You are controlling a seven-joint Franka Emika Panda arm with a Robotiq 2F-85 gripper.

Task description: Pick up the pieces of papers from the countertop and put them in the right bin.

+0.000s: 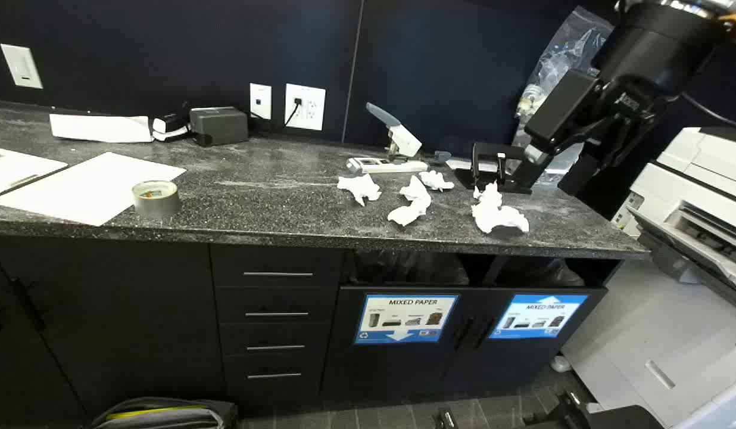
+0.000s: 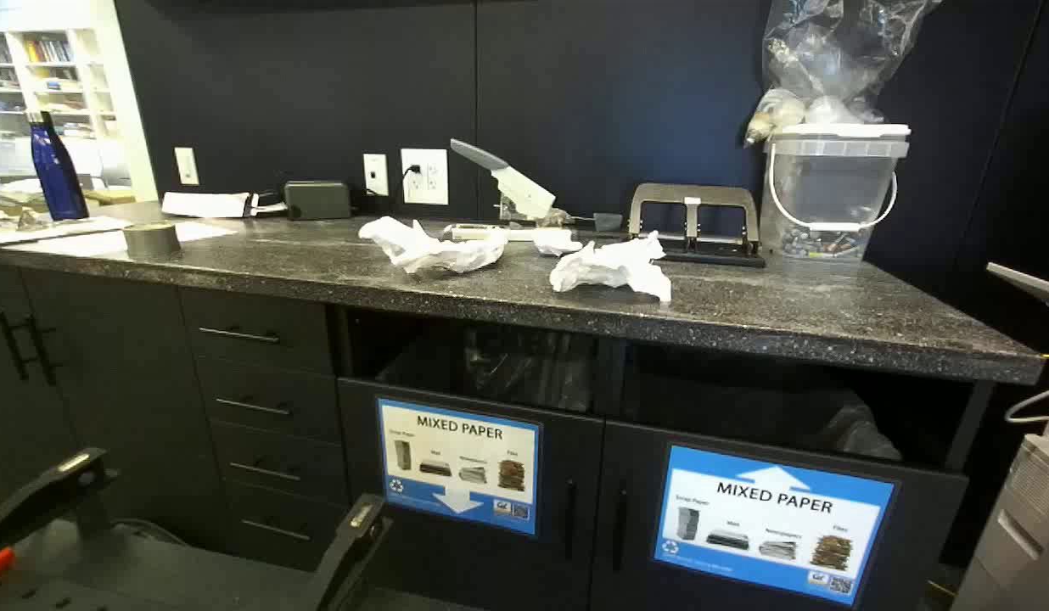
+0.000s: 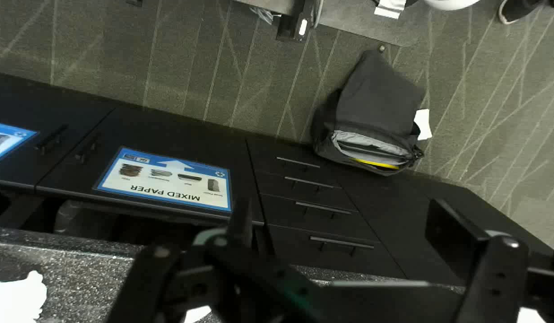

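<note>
In the wrist view the gripper (image 3: 343, 222) has its fingers spread wide. Crumpled white pieces of paper (image 1: 495, 217) lie on the countertop (image 1: 273, 208) in front of the stapler (image 2: 524, 192) and the hole punch (image 2: 694, 195); some overlap in both exterior views, so their exact number is hard to tell.

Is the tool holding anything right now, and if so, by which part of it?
Nothing is held: the tool stands open, with drawer fronts showing between its jaws in the wrist view. The crumpled papers lie on the countertop.
</note>
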